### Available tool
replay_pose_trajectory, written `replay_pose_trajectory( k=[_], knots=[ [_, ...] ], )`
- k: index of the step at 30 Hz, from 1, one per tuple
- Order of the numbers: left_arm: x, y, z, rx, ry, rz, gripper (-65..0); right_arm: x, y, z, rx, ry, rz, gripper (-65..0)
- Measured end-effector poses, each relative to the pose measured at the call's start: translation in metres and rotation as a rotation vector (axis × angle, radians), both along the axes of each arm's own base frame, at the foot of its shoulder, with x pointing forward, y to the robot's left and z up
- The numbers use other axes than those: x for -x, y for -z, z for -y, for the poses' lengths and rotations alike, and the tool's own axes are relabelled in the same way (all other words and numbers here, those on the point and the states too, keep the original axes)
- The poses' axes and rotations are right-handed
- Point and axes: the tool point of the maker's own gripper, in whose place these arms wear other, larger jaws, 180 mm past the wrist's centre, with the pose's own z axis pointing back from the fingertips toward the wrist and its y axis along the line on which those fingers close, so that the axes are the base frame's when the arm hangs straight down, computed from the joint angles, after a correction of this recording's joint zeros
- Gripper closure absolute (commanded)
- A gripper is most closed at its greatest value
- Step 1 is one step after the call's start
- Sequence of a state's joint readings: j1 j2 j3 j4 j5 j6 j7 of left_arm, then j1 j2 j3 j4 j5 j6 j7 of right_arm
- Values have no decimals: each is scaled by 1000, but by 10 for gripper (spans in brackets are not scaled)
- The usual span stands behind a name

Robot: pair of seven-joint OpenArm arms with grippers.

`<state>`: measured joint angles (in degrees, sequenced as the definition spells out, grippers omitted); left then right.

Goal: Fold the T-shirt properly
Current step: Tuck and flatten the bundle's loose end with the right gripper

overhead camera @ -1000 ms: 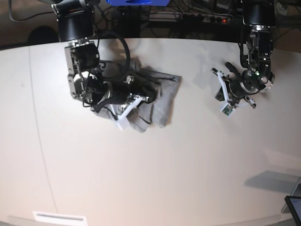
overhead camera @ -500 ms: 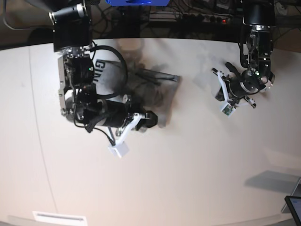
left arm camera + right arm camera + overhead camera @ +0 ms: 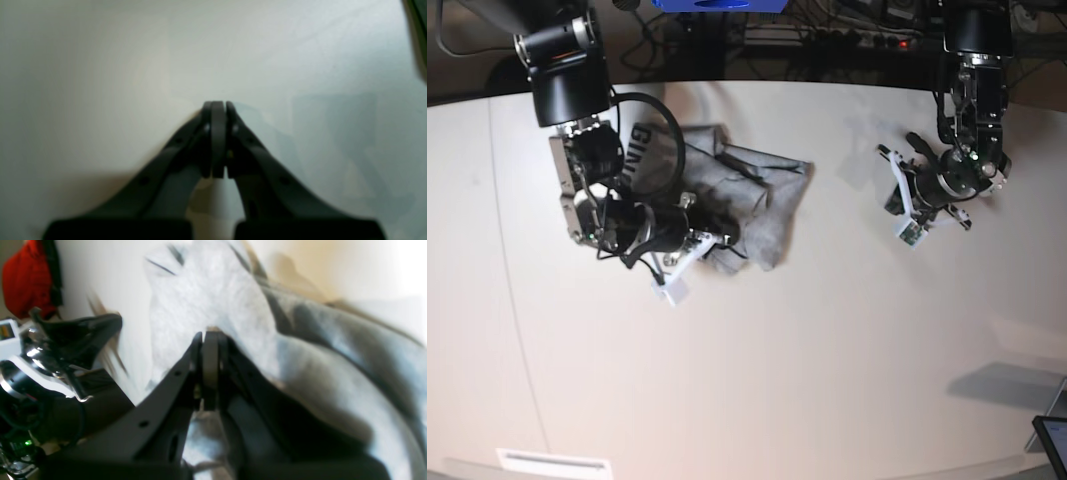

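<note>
The T-shirt (image 3: 737,195) lies bunched in a crumpled heap on the right side of the white table (image 3: 827,360), with black lettering showing on a raised fold at its edge toward the right arm; it is not flattened and no clean fold is visible. The right gripper (image 3: 210,340) is closed, its jaws pressed together with grey cloth lying against and around the tips; in the wrist view the fabric appears pinched there, though blur prevents certainty as to how much cloth is caught. In the base view this arm sits at the near-left edge of the heap. The left gripper (image 3: 218,106) is closed on nothing, hanging over bare table well apart from the garment on the right. Judged step: early unbunching, one arm drawing cloth out of the heap. The next move appears to call for spreading the shirt flat, which likely requires the idle left arm to take a second edge.
</note>
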<state>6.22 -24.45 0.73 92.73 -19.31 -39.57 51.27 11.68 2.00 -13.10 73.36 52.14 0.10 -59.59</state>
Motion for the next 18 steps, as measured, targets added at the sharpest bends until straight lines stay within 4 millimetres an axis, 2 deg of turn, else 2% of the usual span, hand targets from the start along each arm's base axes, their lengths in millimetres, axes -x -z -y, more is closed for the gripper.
replay_pose_trajectory(
  k=[5,11,15,18],
  knots=[
    [0,0,0,0,0,1,0,3,8,-13,25,-32,41,0],
    [0,0,0,0,0,0,0,4,9,-15,27,-37,46,0],
    [0,0,0,0,0,1,0,5,-2,-15,42,-65,74,0],
    [0,0,0,0,2,0,0,8,-24,-16,39,-104,128,0]
  ],
)
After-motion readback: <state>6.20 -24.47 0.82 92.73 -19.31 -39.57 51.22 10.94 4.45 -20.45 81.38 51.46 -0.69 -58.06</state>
